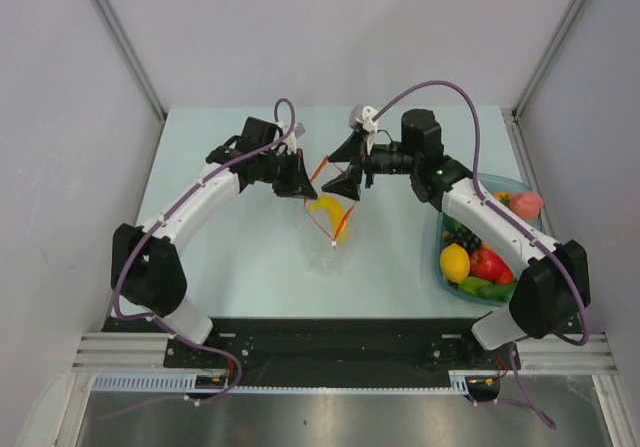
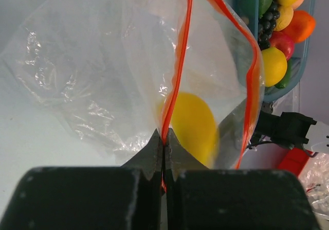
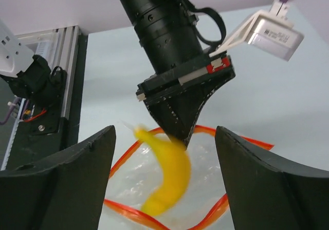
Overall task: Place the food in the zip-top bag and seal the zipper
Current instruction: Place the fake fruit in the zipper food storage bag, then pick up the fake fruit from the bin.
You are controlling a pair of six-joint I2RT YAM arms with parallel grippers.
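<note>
The clear zip-top bag (image 1: 331,239) hangs open at the table's middle, held up by its red-orange zipper (image 2: 178,86). My left gripper (image 2: 164,137) is shut on one side of that strip; it shows in the top view (image 1: 300,182) too. My right gripper (image 3: 164,131) is open and empty just above the bag's mouth, facing the left one (image 1: 346,174). A yellow banana (image 3: 169,173), blurred, is in the bag's mouth between the two sides of the zipper (image 3: 128,214). It shows through the plastic in the left wrist view (image 2: 193,124) and in the top view (image 1: 328,208).
A teal tub (image 1: 441,259) stands at the right. It holds more food: a lemon (image 1: 455,263), a red tomato (image 1: 487,264), a pink peach (image 1: 526,204), green pieces and dark grapes. It also shows in the left wrist view (image 2: 303,60). White walls enclose the table.
</note>
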